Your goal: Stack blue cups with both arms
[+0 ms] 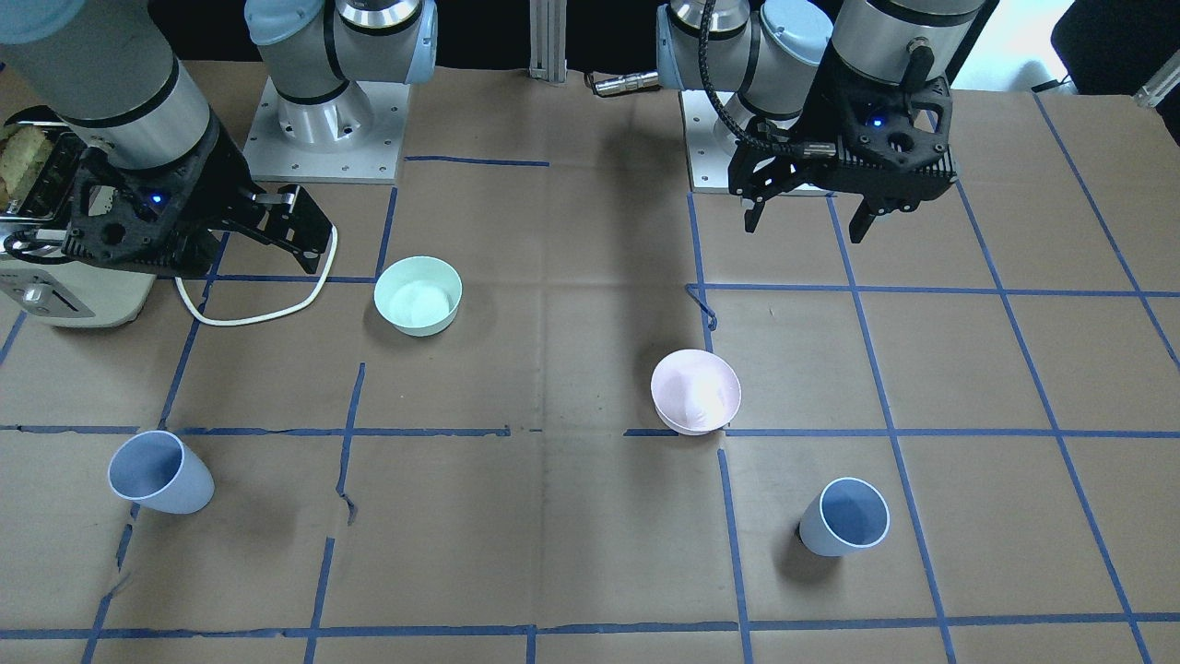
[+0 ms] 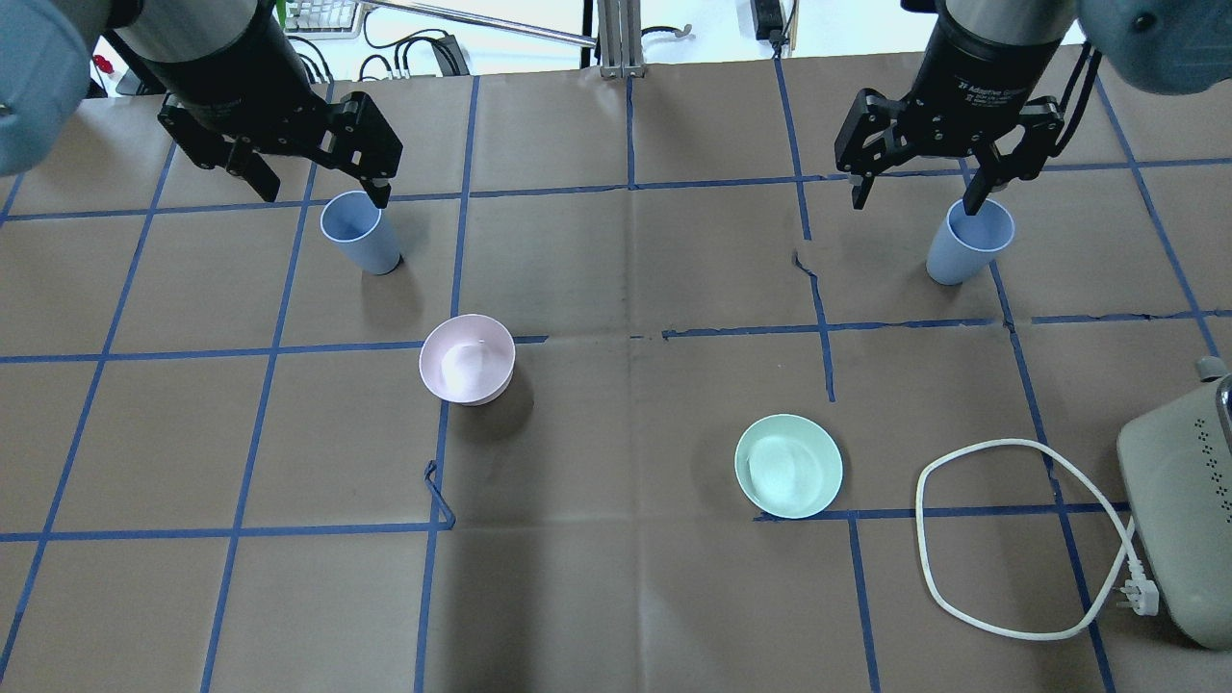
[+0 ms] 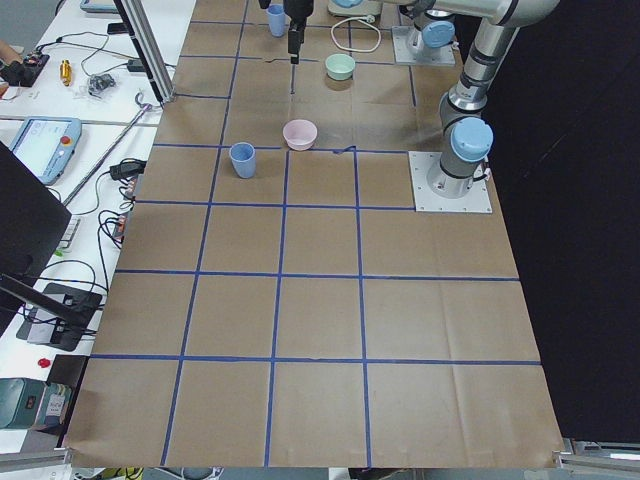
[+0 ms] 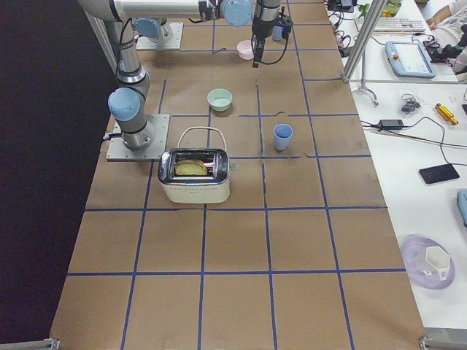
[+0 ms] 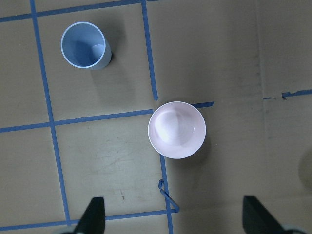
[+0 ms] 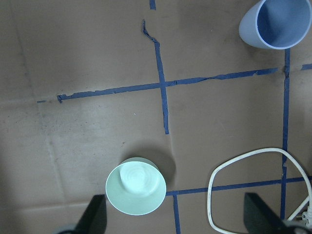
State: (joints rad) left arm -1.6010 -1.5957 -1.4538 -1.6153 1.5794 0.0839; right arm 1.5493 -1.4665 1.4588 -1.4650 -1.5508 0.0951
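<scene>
Two blue cups stand upright and far apart on the table. One is on my left side (image 2: 358,233) (image 1: 843,516) (image 5: 85,46). The other is on my right side (image 2: 967,243) (image 1: 161,472) (image 6: 275,22). My left gripper (image 2: 322,188) (image 1: 804,229) is open and empty, high above the table and back from its cup. My right gripper (image 2: 914,204) is also open and empty, high up and back from its cup. Each wrist view shows two spread fingertips (image 5: 95,214) (image 6: 95,214) at the bottom edge.
A pink bowl (image 2: 467,358) (image 5: 176,129) sits near the left cup. A mint-green bowl (image 2: 789,465) (image 6: 136,186) sits right of centre. A cream toaster (image 2: 1174,520) (image 4: 193,175) with a white cord (image 2: 1011,539) is at the near right. Blue tape lines grid the brown table.
</scene>
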